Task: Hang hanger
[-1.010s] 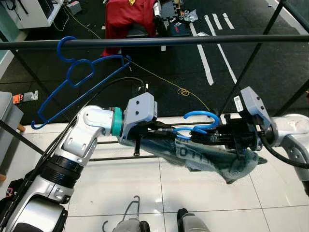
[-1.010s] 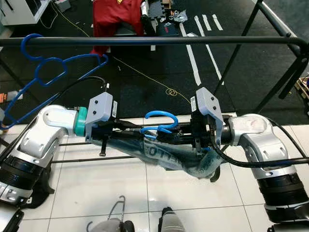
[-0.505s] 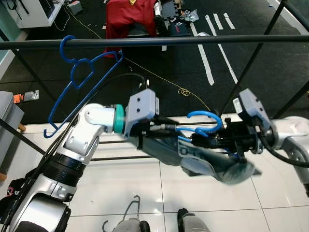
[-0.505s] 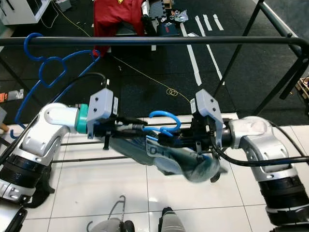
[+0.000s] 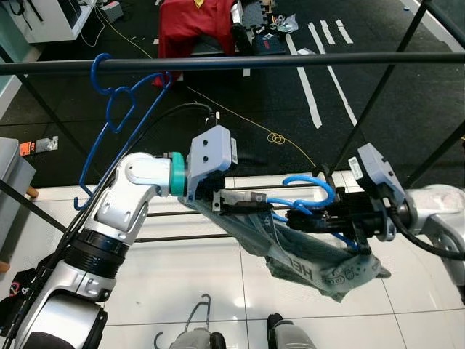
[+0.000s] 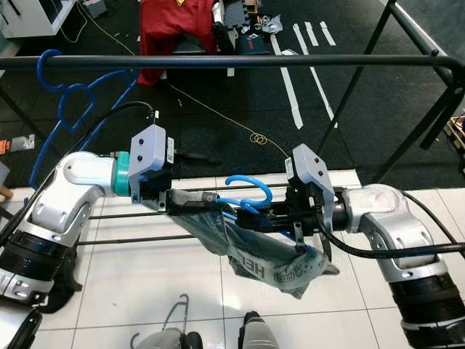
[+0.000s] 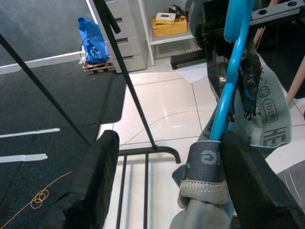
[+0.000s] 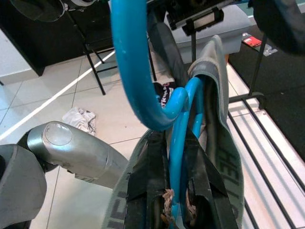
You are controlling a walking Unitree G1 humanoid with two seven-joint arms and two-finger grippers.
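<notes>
- The light blue hanger is in the centre of the left eye frame, below the black rail and not touching it — its hook has its open side to the left.
- A grey garment with printed letters is on this hanger and hangs down toward the lower right, over the white tiled floor.
- The right gripper comes in from the right edge of the frame. In the right wrist view its two black fingers are pressed close on the blue hanger stem, so it is clamped on the hanger just under the hook.
- The left gripper comes in from the left, at the other end of the garment. In the left wrist view its fingers stand wide apart with the garment collar and hanger stem between them; I cannot tell if they really grip the cloth.
- A second, dark blue hanger already hangs on the rail in the upper left of the frame.
- A red cloth lies on the dark floor at the top centre.
</notes>
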